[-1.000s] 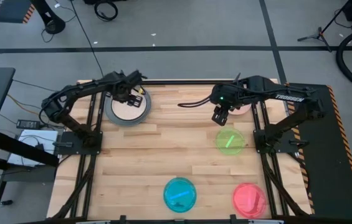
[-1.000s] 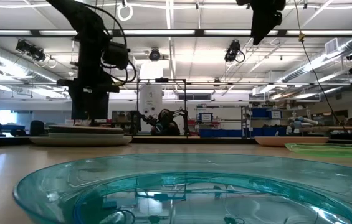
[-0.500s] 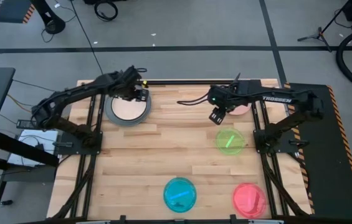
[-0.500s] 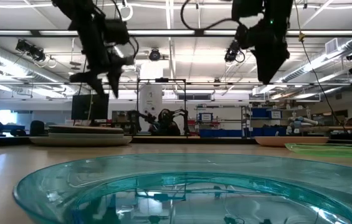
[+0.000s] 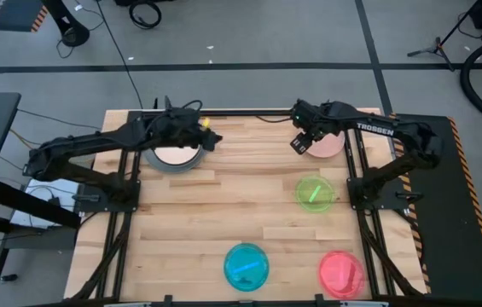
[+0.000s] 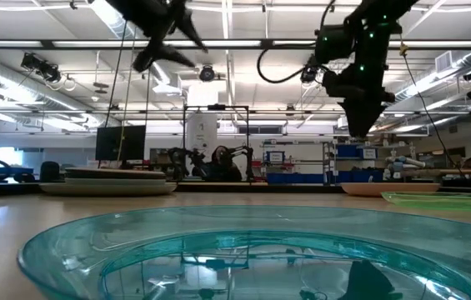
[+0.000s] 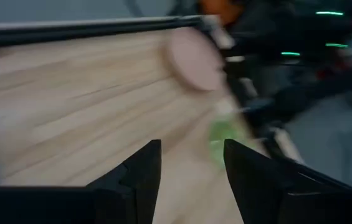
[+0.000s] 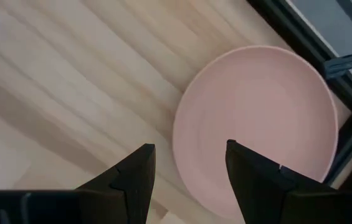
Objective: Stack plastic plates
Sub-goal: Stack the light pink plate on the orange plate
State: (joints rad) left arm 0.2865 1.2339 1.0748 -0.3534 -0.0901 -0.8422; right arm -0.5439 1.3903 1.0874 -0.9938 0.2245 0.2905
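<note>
Hovering my right gripper (image 8: 185, 180) well above the left side of the round salmon-pink plastic plate (image 8: 260, 121), I have its fingers spread and empty, the plate lying flat on the pale wooden slat table (image 5: 223, 213) at its far right corner. My left gripper (image 7: 191, 168) is lifted clear beside the stack of larger plates (image 5: 177, 157) at the far left, likewise parted with nothing between its fingers. Nearer the front lie the translucent cyan plate (image 5: 246, 264) and the translucent red-pink plate (image 5: 342, 273), with the translucent green plate (image 5: 316, 193) between them and my right gripper.

The pink plate sits close to the black frame rail (image 8: 300, 37); if I come down off the rim, I judge one finger could push the plate against that rail or tip it instead of catching the lip.

Beyond the table is a grey floor with dark tape lines (image 5: 249, 64), and a workshop with shelving and strip lights (image 6: 235, 42).
</note>
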